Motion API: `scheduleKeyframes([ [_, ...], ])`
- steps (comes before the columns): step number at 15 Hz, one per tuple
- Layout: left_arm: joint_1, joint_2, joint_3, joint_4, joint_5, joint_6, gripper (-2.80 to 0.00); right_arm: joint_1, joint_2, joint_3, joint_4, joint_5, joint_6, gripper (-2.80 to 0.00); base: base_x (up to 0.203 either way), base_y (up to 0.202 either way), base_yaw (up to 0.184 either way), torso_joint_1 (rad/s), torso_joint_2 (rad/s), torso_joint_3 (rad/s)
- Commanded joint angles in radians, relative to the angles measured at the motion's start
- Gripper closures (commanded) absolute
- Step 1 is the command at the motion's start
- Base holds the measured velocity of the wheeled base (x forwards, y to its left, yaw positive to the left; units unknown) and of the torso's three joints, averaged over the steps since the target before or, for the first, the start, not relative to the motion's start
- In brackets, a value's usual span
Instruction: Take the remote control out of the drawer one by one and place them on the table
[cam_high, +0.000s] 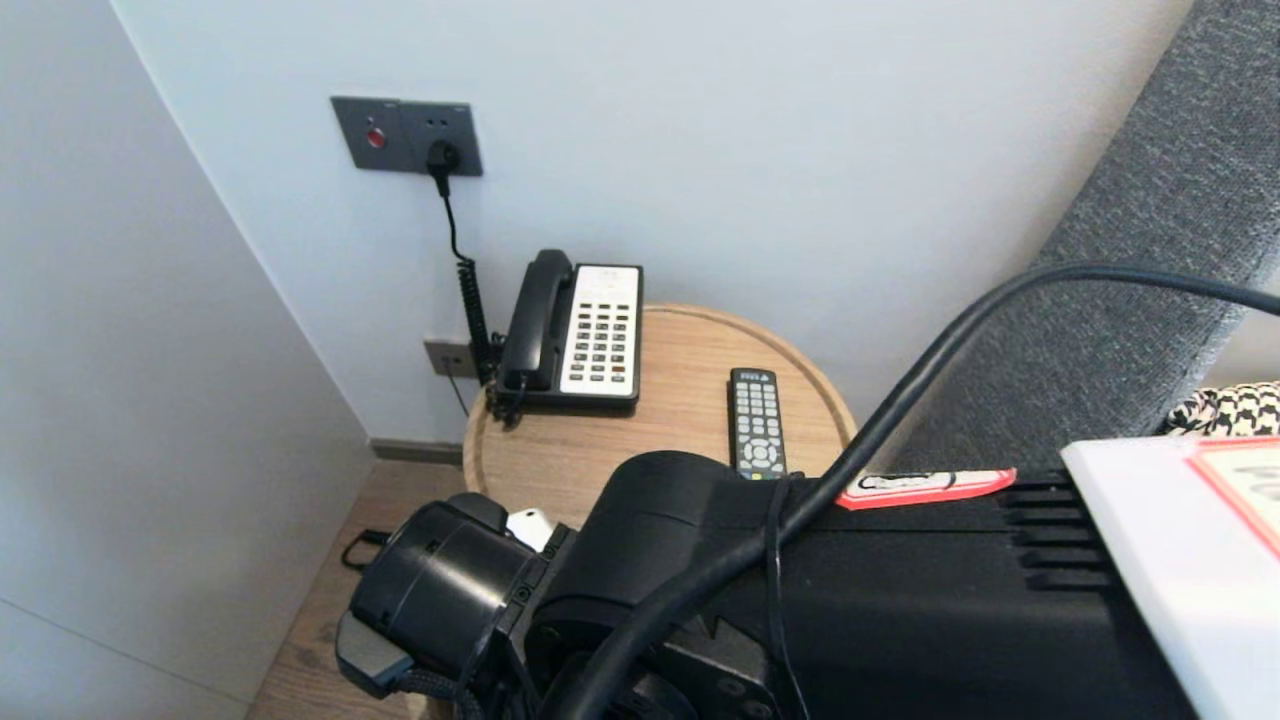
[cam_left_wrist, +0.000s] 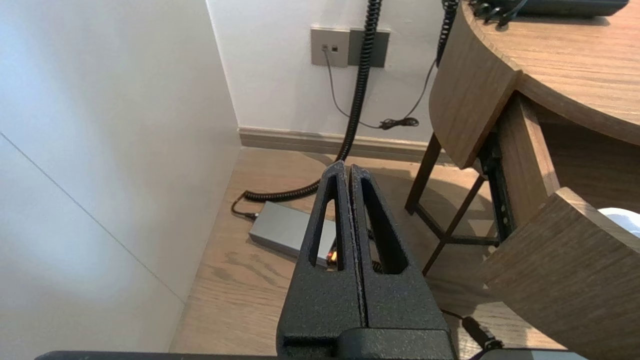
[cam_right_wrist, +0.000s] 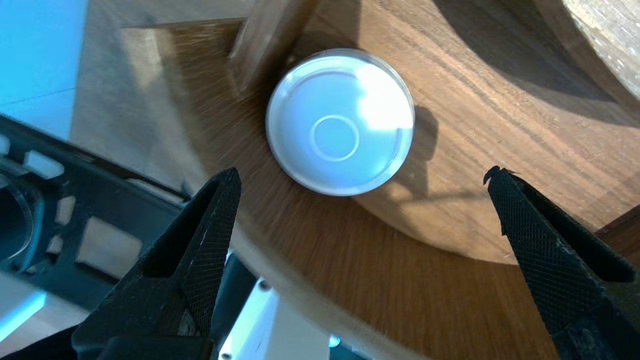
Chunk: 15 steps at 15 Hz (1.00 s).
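**Right hand spread wide above a white cup in the desk's open drawer**

The right hand (cam_right_wrist: 361, 172) hangs over the open drawer (cam_right_wrist: 475, 100) of the round wooden desk (cam_high: 680, 400). Its two fingers are spread as far apart as they go and have hold of nothing. The white cup (cam_right_wrist: 340, 122) stands upright in that drawer, seen from straight above. It is near the drawer's curved edge and just beside an upright wooden support (cam_right_wrist: 270, 45). The cup sits in line with the gap between the fingers, a little beyond their tips, and neither finger touches it. In the head view the right arm (cam_high: 900, 600) reaches across in front of the desk's near edge and hides the drawer.

On the desk top, a black and white telephone (cam_high: 575, 330) stands at the far left edge against the wall. A black remote control (cam_high: 757, 420) lies near the right edge, well apart from the telephone.

The left hand (cam_left_wrist: 346, 167) is parked low beside the desk's left edge and pointing toward the floor. Its fingers are pressed flat together with nothing between them. Beyond it a flat grey box (cam_left_wrist: 287, 232) lies on the wooden floor, and a coiled black cord (cam_left_wrist: 357, 90) runs down the wall to it.
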Motion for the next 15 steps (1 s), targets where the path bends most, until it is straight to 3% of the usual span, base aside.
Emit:
scheduleKeyframes([
  [1,0.0,0.0,0.009,-0.001,0.001,0.0,0.0,-0.004,0.027,0.006,0.002,-0.002,0.003,-2.8,0.0,0.0,0.0,0.0,0.0,0.0],
  [15,0.0,0.0,0.009,-0.001,0.001,0.0,0.0,0.012,0.094,0.002,-0.001,-0.031,0.003,-2.8,0.0,0.0,0.0,0.0,0.0,0.0],
])
